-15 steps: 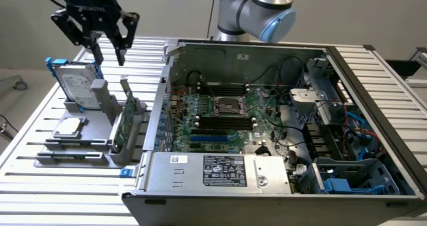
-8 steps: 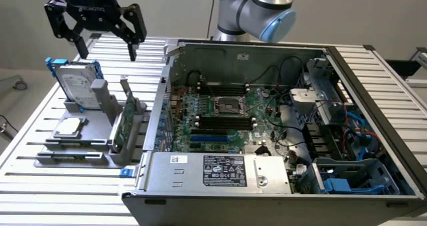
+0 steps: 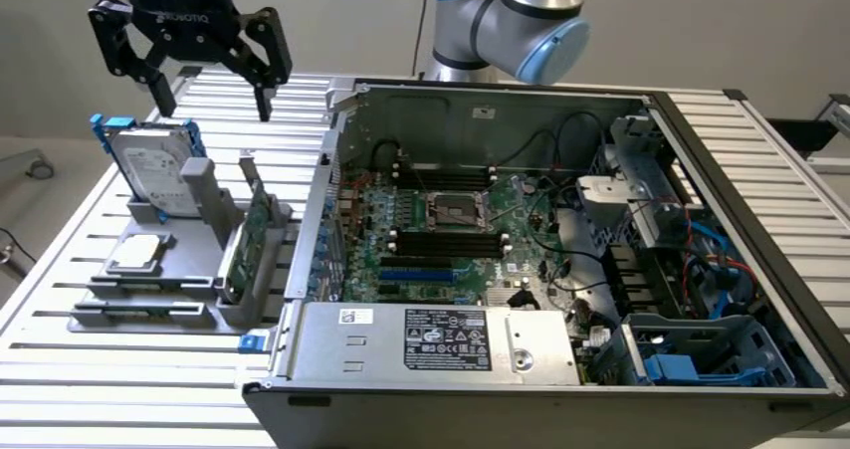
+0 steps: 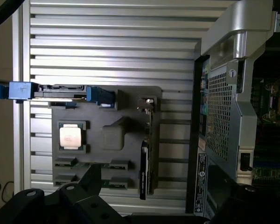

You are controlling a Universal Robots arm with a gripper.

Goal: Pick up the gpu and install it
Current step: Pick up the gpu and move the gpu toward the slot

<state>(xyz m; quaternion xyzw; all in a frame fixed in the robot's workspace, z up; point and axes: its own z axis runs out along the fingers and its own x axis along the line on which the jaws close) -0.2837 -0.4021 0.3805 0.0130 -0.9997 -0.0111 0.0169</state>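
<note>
The black gripper [image 3: 213, 106] hangs above the slatted aluminium bench [image 3: 80, 389], near its far corner on the exterior view's left. Its fingers are spread wide and hold nothing. Below it, a grey moulded holder [image 3: 173, 270] carries a silver hard drive with blue rails [image 3: 146, 160] standing upright and a square silver processor chip [image 3: 138, 254] lying flat. It also carries the gpu [image 3: 247, 245], a flat green circuit card standing on edge in a slot on the holder's side nearest the open black computer case [image 3: 531, 230].
</note>
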